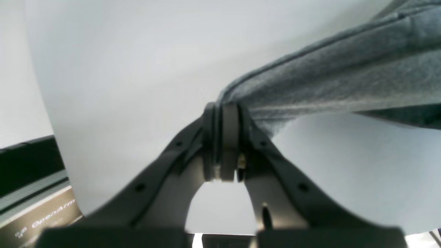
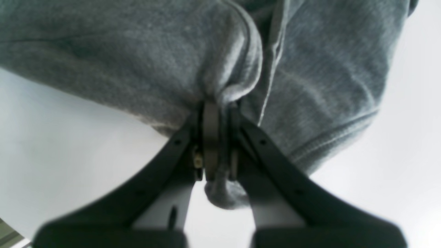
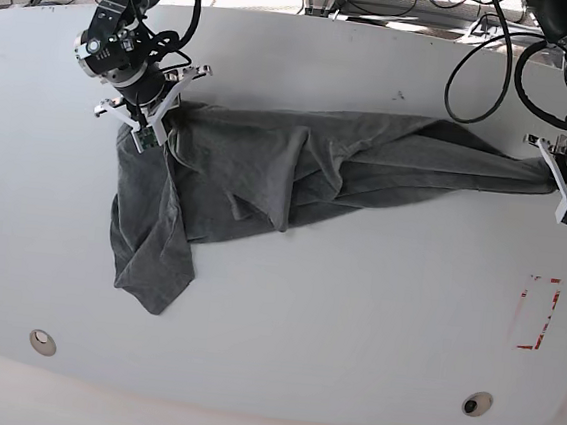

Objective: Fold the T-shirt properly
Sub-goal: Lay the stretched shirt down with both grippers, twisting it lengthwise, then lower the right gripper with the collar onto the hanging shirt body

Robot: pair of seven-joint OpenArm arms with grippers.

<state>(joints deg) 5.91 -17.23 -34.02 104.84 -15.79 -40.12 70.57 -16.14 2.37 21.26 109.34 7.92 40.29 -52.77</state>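
Observation:
The dark grey T-shirt lies stretched and rumpled across the white table, one part hanging down at the left. My right gripper sits at the shirt's left end, shut on a bunch of fabric; in the right wrist view the cloth bulges out between the closed fingers of that gripper. My left gripper is at the shirt's right end. The left wrist view shows this gripper shut on a hemmed edge of the T-shirt, which runs off to the upper right.
The white table has a red rectangular marking at the right and two round metal fittings near the front edge. Black cables loop at the back right. A box shows beyond the table edge.

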